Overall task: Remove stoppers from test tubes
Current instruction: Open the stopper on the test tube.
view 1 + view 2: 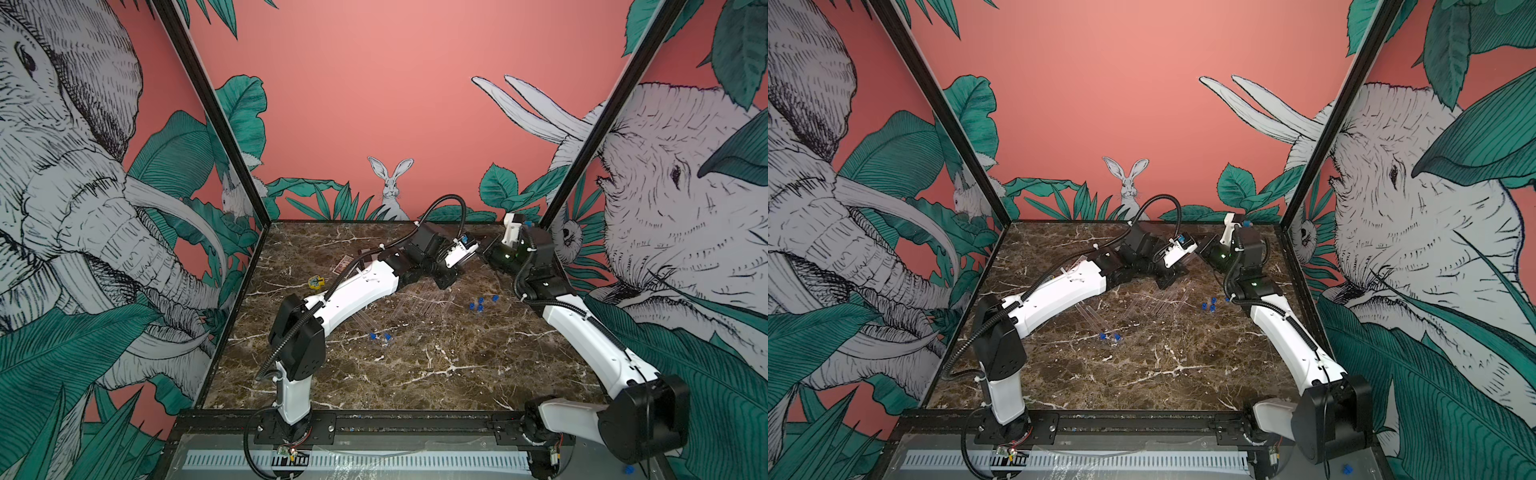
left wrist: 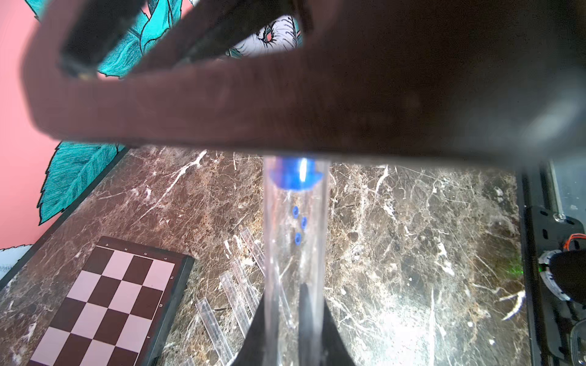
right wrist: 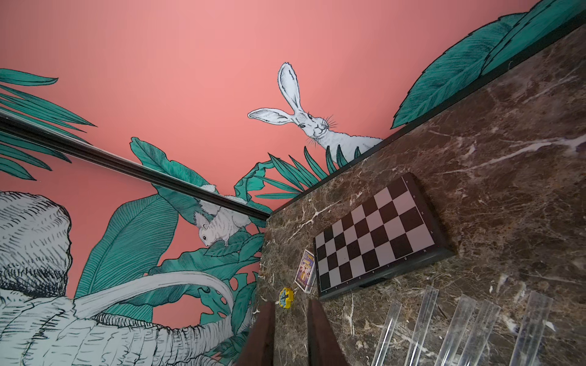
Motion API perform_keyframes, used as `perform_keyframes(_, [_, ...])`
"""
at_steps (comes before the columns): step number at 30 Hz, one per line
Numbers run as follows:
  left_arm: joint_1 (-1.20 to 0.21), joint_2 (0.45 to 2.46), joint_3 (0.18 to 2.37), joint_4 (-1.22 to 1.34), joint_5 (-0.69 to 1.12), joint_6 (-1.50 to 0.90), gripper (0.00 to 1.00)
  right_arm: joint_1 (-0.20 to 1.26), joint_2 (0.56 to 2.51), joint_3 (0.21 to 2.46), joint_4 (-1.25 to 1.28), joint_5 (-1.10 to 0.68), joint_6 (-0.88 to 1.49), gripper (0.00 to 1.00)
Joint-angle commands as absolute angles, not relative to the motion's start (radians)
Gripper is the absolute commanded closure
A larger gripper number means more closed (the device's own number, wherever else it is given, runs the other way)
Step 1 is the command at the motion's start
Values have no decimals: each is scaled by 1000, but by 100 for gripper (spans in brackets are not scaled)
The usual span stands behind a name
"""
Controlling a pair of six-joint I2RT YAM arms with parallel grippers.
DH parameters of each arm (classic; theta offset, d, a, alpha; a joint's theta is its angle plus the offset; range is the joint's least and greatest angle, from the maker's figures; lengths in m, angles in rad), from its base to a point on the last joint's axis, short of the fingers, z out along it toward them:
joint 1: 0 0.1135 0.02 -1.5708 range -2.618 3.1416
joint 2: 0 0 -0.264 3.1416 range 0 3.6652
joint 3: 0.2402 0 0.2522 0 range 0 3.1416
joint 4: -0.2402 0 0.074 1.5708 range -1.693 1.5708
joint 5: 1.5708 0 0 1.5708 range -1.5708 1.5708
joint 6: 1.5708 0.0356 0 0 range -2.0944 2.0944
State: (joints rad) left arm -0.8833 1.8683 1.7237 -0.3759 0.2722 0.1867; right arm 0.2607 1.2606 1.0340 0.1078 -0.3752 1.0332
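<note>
Marble table (image 1: 415, 374), chessboard (image 2: 104, 301) numbered 1–4, left end effector (image 2: 293, 305) gripping test tube (image 2: 296, 240), right end effector (image 3: 290, 309) parted, empty

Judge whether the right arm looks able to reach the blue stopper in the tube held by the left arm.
Probably yes. The left fingers hold the tube, its stopper pointing outward, and the right fingers sit close by that stopper in the left wrist view, with nothing between.
</note>
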Motion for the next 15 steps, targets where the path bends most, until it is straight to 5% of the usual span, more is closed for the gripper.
perform_keyframes(1, [-890,1860,1729,-384,284,179,100,261,1268,1057,166,-385,1080,81])
perform_keyframes(15, [-890,1858,1717,-378,284,184,100,255,1240,1023,181,-335,1074,100])
